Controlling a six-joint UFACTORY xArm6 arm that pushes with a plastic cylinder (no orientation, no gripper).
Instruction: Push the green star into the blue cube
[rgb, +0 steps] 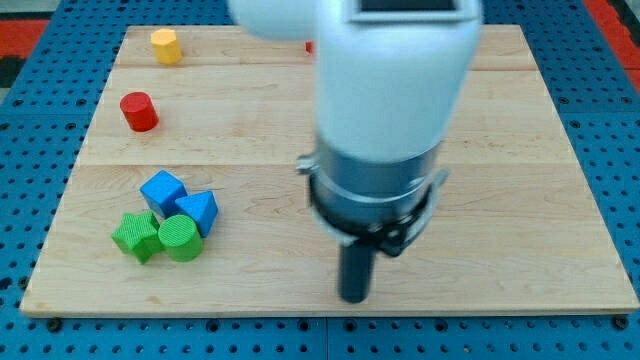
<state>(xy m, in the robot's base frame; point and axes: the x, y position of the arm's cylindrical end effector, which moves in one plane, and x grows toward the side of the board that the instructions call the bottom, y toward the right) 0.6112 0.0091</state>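
Observation:
The green star lies near the view's bottom left of the wooden board. The blue cube sits just above and right of it, touching or almost touching it. A green cylinder is right beside the star on its right. A blue triangular block sits above the cylinder, next to the cube. My tip is at the view's bottom centre, far to the right of this cluster and touching no block.
A red cylinder stands at the upper left and a yellow block near the top left corner. A small red piece shows at the top, mostly hidden behind the arm's white body. Blue pegboard surrounds the board.

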